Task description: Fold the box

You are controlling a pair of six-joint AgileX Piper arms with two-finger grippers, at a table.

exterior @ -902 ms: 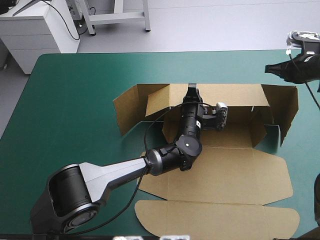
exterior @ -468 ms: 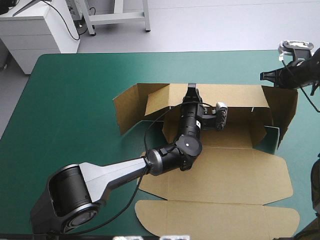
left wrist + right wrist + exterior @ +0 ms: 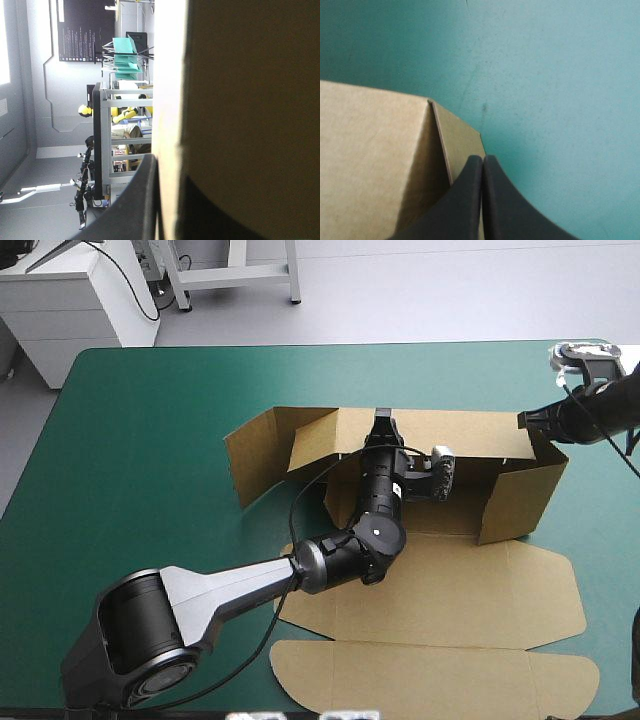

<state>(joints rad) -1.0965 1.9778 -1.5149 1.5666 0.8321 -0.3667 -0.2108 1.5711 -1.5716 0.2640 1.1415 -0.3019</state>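
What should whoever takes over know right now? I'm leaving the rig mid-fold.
Left claw: shut on the box, pinching the top edge of its far wall near the middle.
Right claw: shut, nothing between the fingers, tip at the box's far right corner.
Done: far wall upright; right side wall raised and swung inward.
To do: left side wall stands splayed outward, not tucked; near panels lie flat on the teal-green cover.

A white cabinet (image 3: pixel 70 310) and a metal frame (image 3: pixel 235 278) stand on pale floor (image 3: pixel 420 290) beyond the teal-green table (image 3: pixel 150 410)
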